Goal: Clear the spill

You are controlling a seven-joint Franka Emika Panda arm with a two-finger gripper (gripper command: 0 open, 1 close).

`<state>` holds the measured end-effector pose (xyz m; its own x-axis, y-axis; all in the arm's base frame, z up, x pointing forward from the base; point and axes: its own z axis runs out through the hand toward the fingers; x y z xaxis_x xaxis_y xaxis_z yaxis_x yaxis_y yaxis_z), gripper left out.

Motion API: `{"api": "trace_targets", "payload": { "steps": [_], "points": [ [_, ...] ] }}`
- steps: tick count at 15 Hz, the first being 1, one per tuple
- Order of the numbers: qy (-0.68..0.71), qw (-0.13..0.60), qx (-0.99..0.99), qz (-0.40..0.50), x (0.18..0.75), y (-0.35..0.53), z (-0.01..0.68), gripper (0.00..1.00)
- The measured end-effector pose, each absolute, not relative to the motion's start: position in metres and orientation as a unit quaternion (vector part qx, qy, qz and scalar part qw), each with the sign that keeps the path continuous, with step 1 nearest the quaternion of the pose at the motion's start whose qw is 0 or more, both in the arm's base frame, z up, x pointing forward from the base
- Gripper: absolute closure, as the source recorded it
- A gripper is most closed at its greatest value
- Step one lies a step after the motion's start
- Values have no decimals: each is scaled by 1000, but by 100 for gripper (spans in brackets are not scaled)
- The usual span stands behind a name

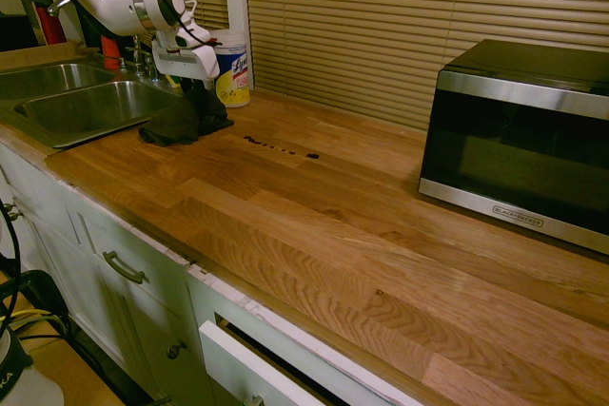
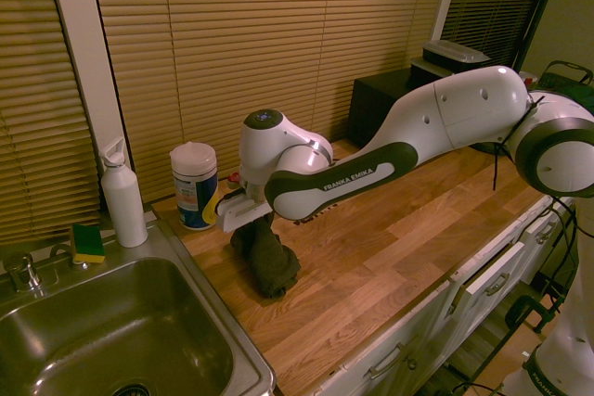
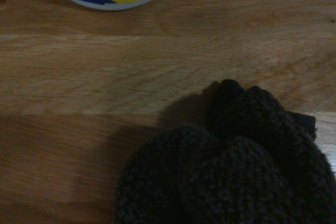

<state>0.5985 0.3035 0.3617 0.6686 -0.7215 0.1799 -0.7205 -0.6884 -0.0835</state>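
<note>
Wooden counter (image 1: 314, 235): we note the spill (image 1: 281, 146), a short dark trail between rag (image 1: 181, 123) and microwave (image 1: 523, 135). Gripper (image 1: 198, 92) pinches the rag's top (fabric bunched upward), beside the wipes tub (image 1: 233, 68).

Between the dark rag (image 1: 183, 121) by the sink (image 1: 86, 106) and the microwave (image 1: 521, 140) the wooden counter (image 1: 314, 235) lies open except for the thin spill (image 1: 281, 146), while the wipes canister (image 1: 232, 68) and window blinds (image 1: 381, 16) hem the back edge.
</note>
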Motion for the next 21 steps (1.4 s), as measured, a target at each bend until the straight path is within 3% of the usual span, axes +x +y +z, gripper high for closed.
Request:
{"api": "trace_targets", "payload": {
  "steps": [11,21],
  "points": [
    [428,17,-899,-95,632,183,377,100],
    [489,40,-867,-84,621,40,374,100]
  ]
}}
